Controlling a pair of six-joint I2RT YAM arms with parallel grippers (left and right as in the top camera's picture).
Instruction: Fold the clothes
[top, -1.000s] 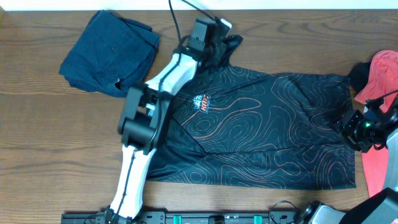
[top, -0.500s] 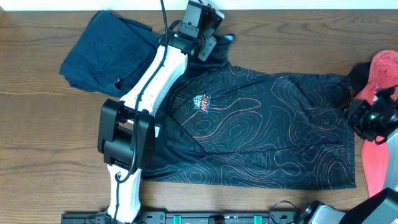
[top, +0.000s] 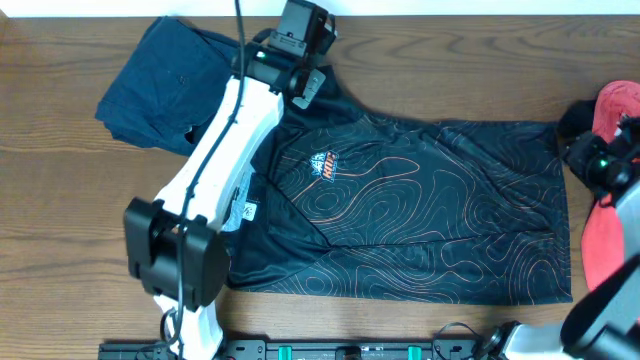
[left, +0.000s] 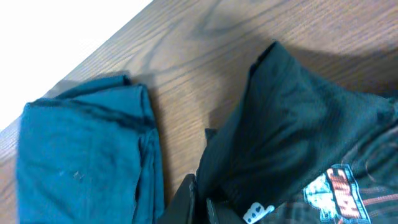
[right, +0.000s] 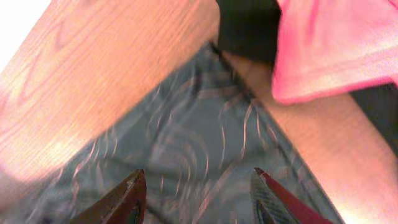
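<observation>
so, step in hand: by my reading the spreading-out stage, before any fold; the jersey (top: 420, 220) lies mostly flat, logo up, on the table (top: 60, 220), with its far upper-left corner bunched and lifted
jersey: between the navy garment (top: 175, 85) at its upper left and the coral garment (top: 610, 240) at its right edge; neck end to the left, hem to the right
left pincer (top: 303, 82): closed tight on a tuck of the jersey's sleeve or shoulder cloth near the far table edge; in the wrist view the dark fabric tents up to the fingers
right pincer (right: 198, 173): jaws about half apart, holding nothing, above the jersey's far right hem corner, just beside the coral garment; whether the tips touch the cloth i cannot tell
next move: likely calls for the right pincer to come down and pinch that corner alone, clear of the coral cloth, so both ends can be drawn taut or carried over together
risk: a one-sided pull could drag the jersey askew
</observation>
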